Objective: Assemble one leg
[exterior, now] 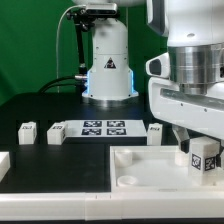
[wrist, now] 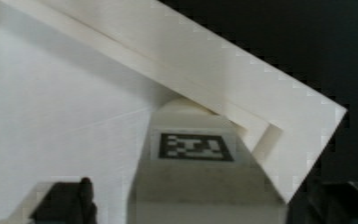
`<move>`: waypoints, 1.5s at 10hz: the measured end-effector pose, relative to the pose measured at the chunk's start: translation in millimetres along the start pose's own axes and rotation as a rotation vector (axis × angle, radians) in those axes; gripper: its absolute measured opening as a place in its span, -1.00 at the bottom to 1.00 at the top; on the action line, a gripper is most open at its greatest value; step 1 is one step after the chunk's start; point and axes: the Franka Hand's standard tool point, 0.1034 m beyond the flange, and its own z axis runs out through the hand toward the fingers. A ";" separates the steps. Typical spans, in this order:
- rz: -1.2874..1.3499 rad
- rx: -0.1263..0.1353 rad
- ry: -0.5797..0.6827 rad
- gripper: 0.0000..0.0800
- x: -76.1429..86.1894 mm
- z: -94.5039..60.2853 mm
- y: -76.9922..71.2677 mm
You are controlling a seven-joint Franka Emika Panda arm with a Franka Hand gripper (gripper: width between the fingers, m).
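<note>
The table (exterior: 40,110) is viewed low and close from the front, facing the arm's base (exterior: 108,62). The tagged leg (wrist: 197,150), shared by both views, is seen from very near by the wrist camera.

Small white plastic block leg w/ b&w square tag (wrist: 197,165) between dark fingertips (wrist: 66,200), against large white tray-like piece (wrist: 69,110)

A robotics lab: a Franka arm's white base (exterior: 108,62), marked with a black warning triangle, stands on a black table (exterior: 40,105) against a green backdrop (exterior: 25,40), well beyond the gripper (exterior: 197,152). A marker board (exterior: 104,128) of fiducial tags lies fixed there, and small tagged white blocks (exterior: 27,132) sit beside it.
</note>
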 end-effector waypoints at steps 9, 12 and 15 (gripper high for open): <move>-0.868 -0.011 0.002 0.62 -3.2 1.0 -0.1; -1.176 -0.026 0.006 0.62 -0.2 0.8 1.7; -1.183 -0.026 0.006 0.59 0.1 0.9 2.0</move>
